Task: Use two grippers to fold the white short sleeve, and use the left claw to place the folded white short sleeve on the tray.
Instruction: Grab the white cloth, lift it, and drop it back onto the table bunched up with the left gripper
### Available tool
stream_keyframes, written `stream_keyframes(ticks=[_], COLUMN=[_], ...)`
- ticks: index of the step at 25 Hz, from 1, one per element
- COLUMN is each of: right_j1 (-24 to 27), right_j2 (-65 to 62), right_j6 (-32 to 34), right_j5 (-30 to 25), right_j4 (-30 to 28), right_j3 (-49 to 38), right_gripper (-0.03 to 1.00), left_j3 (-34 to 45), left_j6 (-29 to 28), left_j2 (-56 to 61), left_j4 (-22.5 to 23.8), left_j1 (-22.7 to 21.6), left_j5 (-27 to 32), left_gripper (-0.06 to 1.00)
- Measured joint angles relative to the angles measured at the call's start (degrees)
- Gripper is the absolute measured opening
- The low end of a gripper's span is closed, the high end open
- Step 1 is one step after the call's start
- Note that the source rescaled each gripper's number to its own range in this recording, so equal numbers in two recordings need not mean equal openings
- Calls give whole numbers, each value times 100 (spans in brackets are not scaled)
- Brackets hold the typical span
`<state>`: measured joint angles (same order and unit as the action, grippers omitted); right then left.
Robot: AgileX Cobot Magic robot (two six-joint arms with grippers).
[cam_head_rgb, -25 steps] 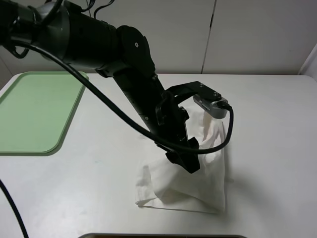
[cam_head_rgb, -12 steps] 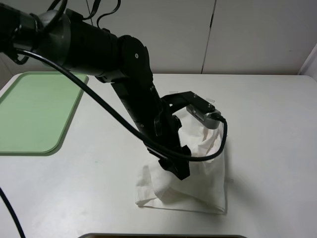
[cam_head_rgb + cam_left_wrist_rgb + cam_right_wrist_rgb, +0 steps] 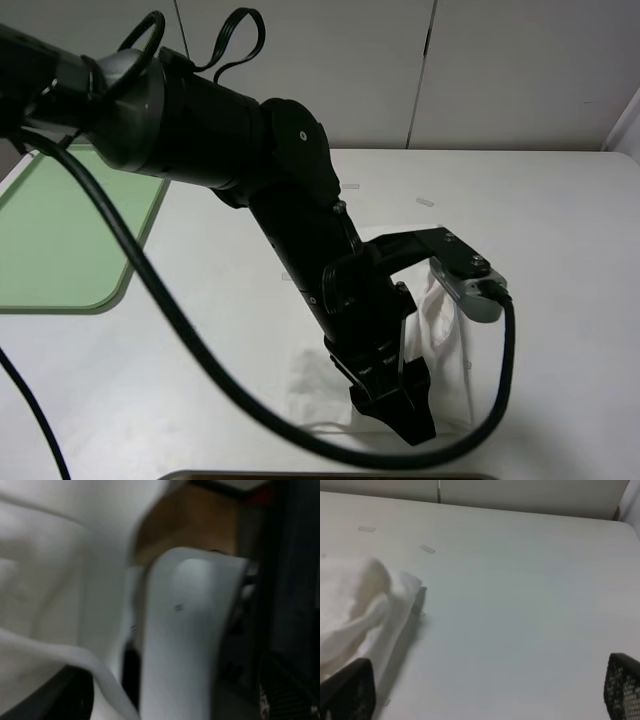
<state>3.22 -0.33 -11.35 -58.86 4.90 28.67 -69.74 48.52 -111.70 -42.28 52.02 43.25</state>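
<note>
Since the earlier frames the left arm has swung toward the near edge of the surface (image 3: 560, 220); its hand (image 3: 395, 405) now sits lower and closer to the camera, over the near part of the white short sleeve (image 3: 445, 335). The garment lies bunched on the surface, right of centre, largely hidden behind the arm in the exterior high view; only a wrinkled portion shows beside the grey wrist box (image 3: 470, 292) and a strip near the front edge. The left hand is partly open, not clamped on the cloth; the exterior view shows only its dark tip against the fabric, and the left wrist view is a blurred close-up of white cloth (image 3: 55, 590).

The right hand's fingers (image 3: 347, 687) appear at the two lower corners of the right wrist view, set wide apart with nothing between them, above bare surface. In that view the garment (image 3: 355, 610) lies heaped to one side, apart from the fingers' gap.

The tray (image 3: 60, 240) rests at the far left of the surface, well apart from the garment. Two small tape strips (image 3: 427, 202) lie on the surface beyond the shirt.
</note>
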Motion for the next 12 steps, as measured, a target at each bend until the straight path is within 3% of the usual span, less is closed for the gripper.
stream_keyframes(ticks=[3, 4, 5, 12], right_j1=[0, 0, 0, 0], right_j2=[0, 0, 0, 0], right_j6=[0, 0, 0, 0], right_j5=[0, 0, 0, 0], right_j4=[0, 0, 0, 0], right_j3=[0, 0, 0, 0], right_gripper=[100, 100, 100, 100], left_j3=[0, 0, 0, 0], left_j6=[430, 984, 1144, 1135], left_j2=[0, 0, 0, 0], left_j4=[-346, -707, -821, -827], left_j1=[88, 196, 223, 195], left_j5=[92, 312, 357, -294], left_gripper=[67, 67, 67, 67])
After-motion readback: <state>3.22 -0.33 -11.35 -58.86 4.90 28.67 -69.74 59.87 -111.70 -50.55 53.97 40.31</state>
